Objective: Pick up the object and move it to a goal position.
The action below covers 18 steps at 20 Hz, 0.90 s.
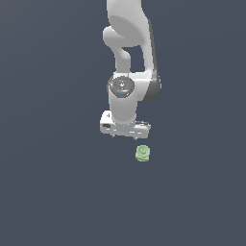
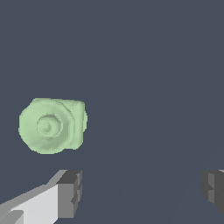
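The object is a small pale green stubby cylinder with a ringed round top, lying on the dark grey floor. In the wrist view the object lies off to one side, outside the span of the fingers. My white gripper hangs just above the floor, up and toward the exterior view's left of the object, not touching it. In the wrist view the gripper is open, its two dark pads set wide apart with nothing between them.
The white arm rises from the gripper toward the top of the exterior view. Around it lies only flat dark grey floor.
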Motion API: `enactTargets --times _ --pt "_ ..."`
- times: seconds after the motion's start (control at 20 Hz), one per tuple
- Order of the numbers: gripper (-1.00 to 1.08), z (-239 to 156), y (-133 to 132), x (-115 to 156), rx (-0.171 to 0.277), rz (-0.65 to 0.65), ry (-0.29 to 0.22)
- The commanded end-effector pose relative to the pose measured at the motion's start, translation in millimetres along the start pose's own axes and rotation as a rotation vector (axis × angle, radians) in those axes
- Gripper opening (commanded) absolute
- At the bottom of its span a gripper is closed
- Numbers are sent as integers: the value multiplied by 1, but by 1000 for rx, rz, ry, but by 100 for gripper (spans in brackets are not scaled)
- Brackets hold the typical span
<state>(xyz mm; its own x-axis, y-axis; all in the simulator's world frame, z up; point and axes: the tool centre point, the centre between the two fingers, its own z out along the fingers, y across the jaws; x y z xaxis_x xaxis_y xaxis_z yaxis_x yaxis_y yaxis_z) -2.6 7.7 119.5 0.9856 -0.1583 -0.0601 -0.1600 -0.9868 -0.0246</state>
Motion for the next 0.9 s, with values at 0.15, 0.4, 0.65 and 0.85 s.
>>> enactTargets --times 0.15,0.4,0.65,0.85 --pt "100 12 -38 14 -13 31 24" --pt "100 21 -69 23 -19 56 45" --pt "100 27 -88 27 -22 70 57" --pt "100 29 -94 28 -22 75 61"
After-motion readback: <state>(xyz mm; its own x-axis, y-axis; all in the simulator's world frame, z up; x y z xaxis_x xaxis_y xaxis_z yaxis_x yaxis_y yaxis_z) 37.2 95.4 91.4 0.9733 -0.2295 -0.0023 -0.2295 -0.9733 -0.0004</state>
